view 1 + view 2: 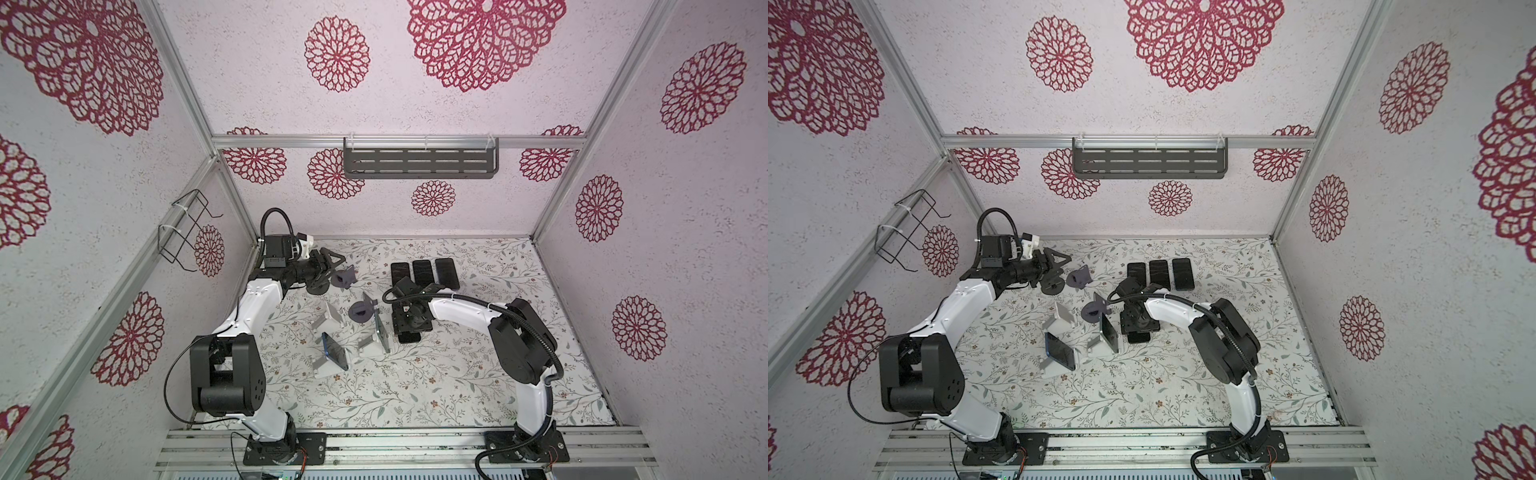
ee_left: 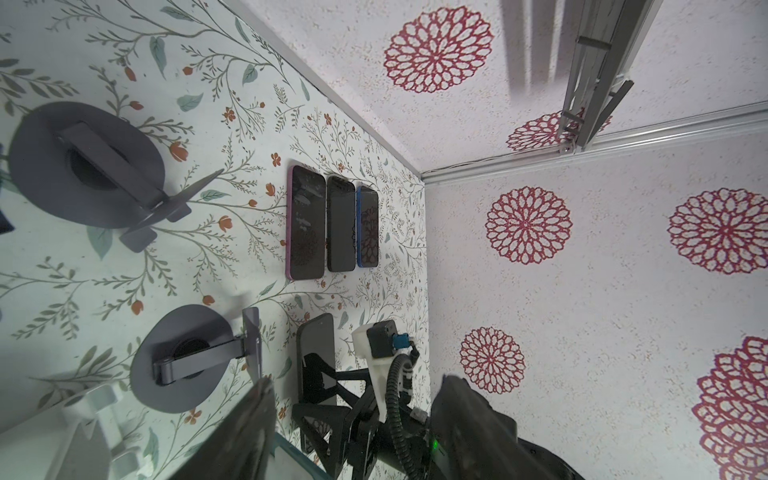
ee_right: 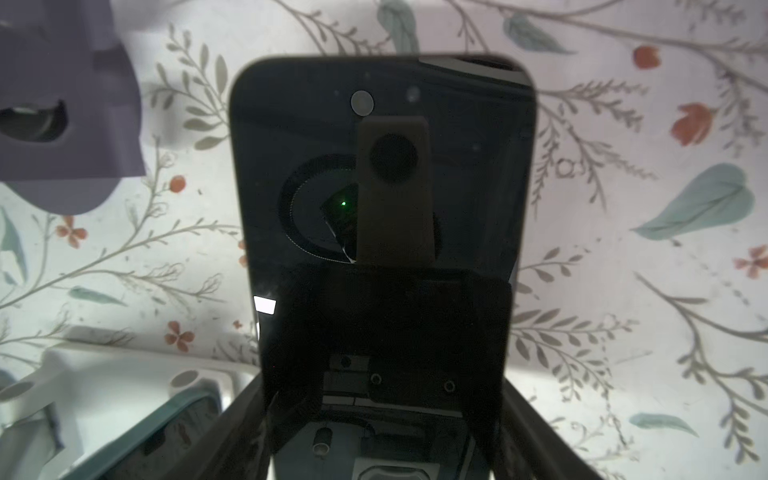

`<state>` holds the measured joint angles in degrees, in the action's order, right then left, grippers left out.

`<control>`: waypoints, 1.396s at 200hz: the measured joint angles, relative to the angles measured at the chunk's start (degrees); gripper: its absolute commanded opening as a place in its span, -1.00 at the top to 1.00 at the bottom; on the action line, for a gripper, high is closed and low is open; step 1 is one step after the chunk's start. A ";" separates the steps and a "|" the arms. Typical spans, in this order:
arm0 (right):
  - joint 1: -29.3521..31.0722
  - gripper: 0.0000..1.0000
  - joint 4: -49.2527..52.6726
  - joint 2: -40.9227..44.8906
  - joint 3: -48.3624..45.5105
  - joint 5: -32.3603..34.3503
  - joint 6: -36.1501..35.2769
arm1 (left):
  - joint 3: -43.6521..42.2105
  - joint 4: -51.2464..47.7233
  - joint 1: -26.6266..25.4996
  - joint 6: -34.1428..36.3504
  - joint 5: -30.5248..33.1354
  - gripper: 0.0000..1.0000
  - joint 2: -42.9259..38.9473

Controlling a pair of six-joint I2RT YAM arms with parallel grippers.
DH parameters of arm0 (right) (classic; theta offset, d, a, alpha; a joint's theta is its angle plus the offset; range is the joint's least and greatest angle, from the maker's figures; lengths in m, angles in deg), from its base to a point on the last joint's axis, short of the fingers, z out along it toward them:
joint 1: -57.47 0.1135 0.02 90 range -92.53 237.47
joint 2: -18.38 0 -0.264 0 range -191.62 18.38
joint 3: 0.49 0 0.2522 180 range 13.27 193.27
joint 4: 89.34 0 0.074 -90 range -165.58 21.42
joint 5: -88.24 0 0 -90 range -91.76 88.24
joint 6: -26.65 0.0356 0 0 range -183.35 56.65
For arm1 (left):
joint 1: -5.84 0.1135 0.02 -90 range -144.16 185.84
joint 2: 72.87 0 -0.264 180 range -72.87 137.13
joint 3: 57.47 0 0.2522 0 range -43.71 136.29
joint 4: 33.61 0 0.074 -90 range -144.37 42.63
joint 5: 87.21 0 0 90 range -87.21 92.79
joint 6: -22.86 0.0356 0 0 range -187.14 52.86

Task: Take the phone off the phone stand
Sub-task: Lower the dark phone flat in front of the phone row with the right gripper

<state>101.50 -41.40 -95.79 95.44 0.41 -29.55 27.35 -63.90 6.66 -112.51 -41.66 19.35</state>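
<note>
Right gripper point(image 1: 409, 330) is mostly hiding the phone point(image 3: 291, 124) in both top views. Your right wrist view is showing it flat, glossy black, straddled, grip unclear. Left gripper point(image 1: 334, 266) is gaping.

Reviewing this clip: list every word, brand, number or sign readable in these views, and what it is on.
No readable text in any view.
Row of phones: dark screens, only reflections.
Lone flat phone: dark, no logo shown.
Phones on stands: nothing legible.
Stands: plain, no label.
Arm mounts: any marking too small to read.
</note>
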 measured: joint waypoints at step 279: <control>-0.20 -0.65 -2.21 -1.84 0.07 2.43 4.13 | 0.04 -1.86 1.70 1.81 0.13 -0.36 -3.63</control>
<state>101.31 -43.61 -97.63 95.50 2.84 -25.42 27.40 -65.76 8.36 -110.69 -41.52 15.72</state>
